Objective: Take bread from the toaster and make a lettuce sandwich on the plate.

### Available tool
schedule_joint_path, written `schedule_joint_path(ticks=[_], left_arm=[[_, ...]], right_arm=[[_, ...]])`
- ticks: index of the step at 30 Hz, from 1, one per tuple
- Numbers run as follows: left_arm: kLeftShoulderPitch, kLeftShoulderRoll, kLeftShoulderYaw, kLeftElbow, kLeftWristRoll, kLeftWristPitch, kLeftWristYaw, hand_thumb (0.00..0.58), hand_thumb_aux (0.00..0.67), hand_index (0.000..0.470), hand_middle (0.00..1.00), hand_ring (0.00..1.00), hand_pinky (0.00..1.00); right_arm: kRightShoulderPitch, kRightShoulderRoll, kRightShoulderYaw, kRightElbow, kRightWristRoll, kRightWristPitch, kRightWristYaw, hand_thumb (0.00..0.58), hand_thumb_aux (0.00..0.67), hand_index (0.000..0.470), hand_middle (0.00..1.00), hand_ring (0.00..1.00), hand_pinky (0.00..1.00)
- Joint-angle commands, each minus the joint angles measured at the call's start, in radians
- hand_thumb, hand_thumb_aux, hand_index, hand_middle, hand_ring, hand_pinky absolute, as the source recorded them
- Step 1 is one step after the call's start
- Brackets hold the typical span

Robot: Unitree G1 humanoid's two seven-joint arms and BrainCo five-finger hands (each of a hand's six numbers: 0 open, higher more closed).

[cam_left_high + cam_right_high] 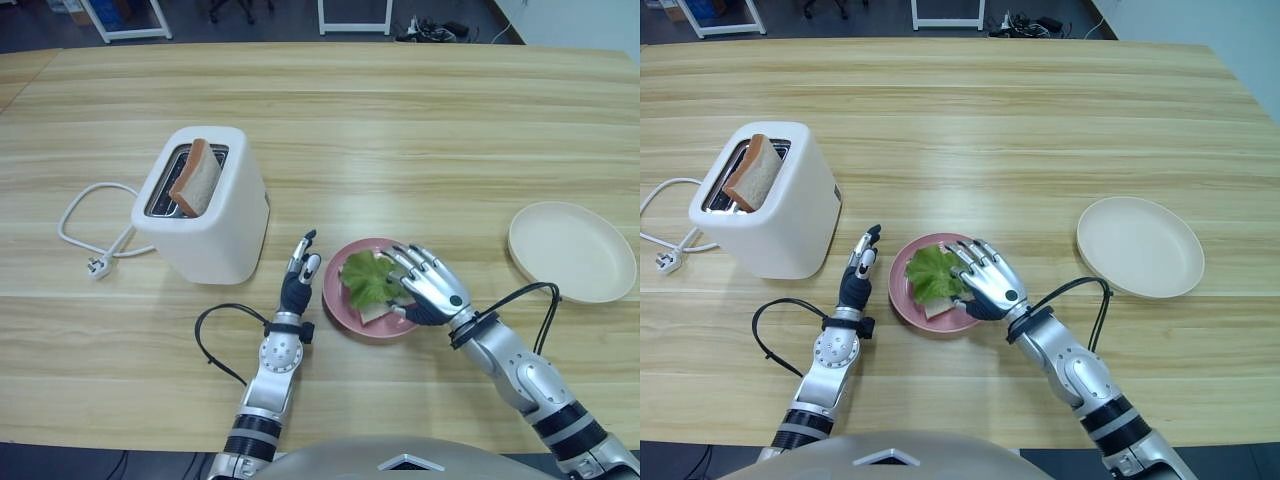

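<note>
Now the right hand [432, 288] rests spread fingers on the lettuce [366, 277] atop bread [375, 314] on the plate [343, 318], the left hand [296, 290] straight-fingered beside it, another slice [195, 180] standing in the toaster [215, 235].

table [400, 130]: matt wood grain | toaster [215, 225]: smooth cream plastic | lettuce [370, 277]: crinkled
</note>
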Motion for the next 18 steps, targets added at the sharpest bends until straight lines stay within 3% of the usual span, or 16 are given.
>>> schedule_joint_path(ticks=[1,4,7,9,11,13,18], left_arm=[[0.007,0.011,0.009,-0.017,0.008,0.000,-0.002,0.000,0.000,0.000,0.00,0.00,0.00],[0.013,0.042,0.018,-0.105,0.069,-0.060,0.027,0.000,0.000,0.000,0.00,0.00,0.00],[0.035,0.097,0.084,-0.418,0.255,-0.096,0.077,0.000,0.000,0.000,0.00,0.00,0.00],[0.010,0.149,0.205,-0.644,0.443,-0.085,0.117,0.000,0.000,0.000,0.00,0.00,0.00],[-0.045,0.221,0.359,-0.746,0.551,0.011,0.110,0.000,0.000,0.000,0.00,0.00,0.00],[-0.079,0.289,0.463,-0.700,0.586,0.141,0.057,0.000,0.000,0.000,0.00,0.00,0.00],[-0.106,0.378,0.503,-0.481,0.621,0.372,-0.072,0.000,0.000,0.000,0.00,0.00,0.00]], right_arm=[[0.032,-0.009,-0.033,-0.074,0.119,-0.045,0.070,0.000,0.000,0.000,0.00,0.00,0.00],[0.048,0.024,-0.125,-0.157,0.404,-0.075,0.148,0.000,0.000,0.000,0.00,0.00,0.00],[0.032,0.116,-0.266,-0.224,0.711,-0.029,0.177,0.000,0.000,0.000,0.00,0.00,0.00],[0.030,0.197,-0.345,-0.249,0.861,0.025,0.161,0.000,0.000,0.000,0.00,0.00,0.00],[0.038,0.259,-0.405,-0.245,0.933,0.067,0.124,0.000,0.000,0.000,0.00,0.00,0.00],[0.044,0.294,-0.427,-0.226,0.956,0.090,0.109,0.000,0.000,0.000,0.00,0.00,0.00],[0.064,0.333,-0.398,-0.238,0.931,0.121,0.126,0.000,0.000,0.000,0.00,0.00,0.00]])
